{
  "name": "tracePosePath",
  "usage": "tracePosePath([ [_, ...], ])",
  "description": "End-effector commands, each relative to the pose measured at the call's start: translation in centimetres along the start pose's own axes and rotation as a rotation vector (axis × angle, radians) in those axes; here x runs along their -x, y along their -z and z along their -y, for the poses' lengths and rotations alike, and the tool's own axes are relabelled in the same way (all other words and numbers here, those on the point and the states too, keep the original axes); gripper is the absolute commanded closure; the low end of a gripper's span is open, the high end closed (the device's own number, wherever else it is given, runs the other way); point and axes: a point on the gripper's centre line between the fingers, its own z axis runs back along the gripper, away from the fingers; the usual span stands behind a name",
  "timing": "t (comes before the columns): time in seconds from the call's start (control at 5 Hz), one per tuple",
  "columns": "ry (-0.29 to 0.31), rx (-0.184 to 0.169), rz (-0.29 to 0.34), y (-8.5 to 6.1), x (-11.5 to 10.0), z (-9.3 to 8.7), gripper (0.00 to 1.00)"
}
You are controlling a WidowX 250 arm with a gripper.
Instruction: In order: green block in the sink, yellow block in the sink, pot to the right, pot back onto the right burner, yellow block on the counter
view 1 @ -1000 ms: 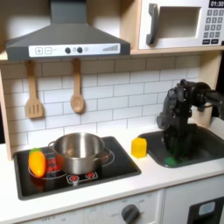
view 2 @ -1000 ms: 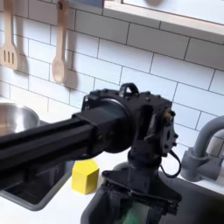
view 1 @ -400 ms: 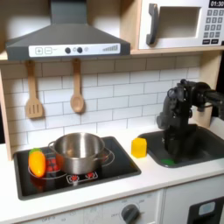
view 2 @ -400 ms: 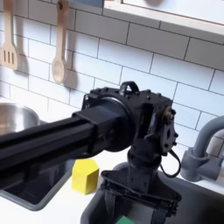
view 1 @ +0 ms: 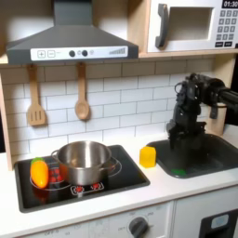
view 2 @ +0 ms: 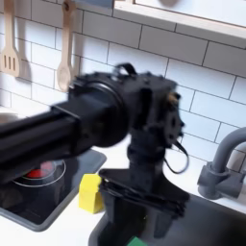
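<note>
Hanging above the sink (view 1: 198,156), the end effector (view 1: 185,139) appears spread and empty, though motion blur leaves this uncertain. Toward the first exterior view's left of it, on the surface (view 1: 153,183), stands the yellow block (view 1: 148,156), the likely next target; the green block (view 2: 137,242) lies in the basin below.

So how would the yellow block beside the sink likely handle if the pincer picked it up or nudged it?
The yellow block looks stiff and boxy, so it would probably keep its shape in a grip. It sits flat on the counter, so a nudge should slide it rather than roll it. Being far smaller than the pot, it is likely light, though its smooth faces could slip.
</note>
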Motion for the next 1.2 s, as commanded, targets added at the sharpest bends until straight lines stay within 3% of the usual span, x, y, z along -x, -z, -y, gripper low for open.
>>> tracePosePath([
  [0.0,-0.069,-0.015,0.030,-1.6,0.2,-4.0,0.00],
  [0.4,-0.115,-0.033,0.042,-1.4,-0.5,-6.3,0.00],
  [0.6,-0.127,-0.030,0.048,-1.6,-0.8,-6.6,0.00],
  [1.0,-0.141,-0.032,0.013,0.1,-1.5,-6.5,0.00],
])
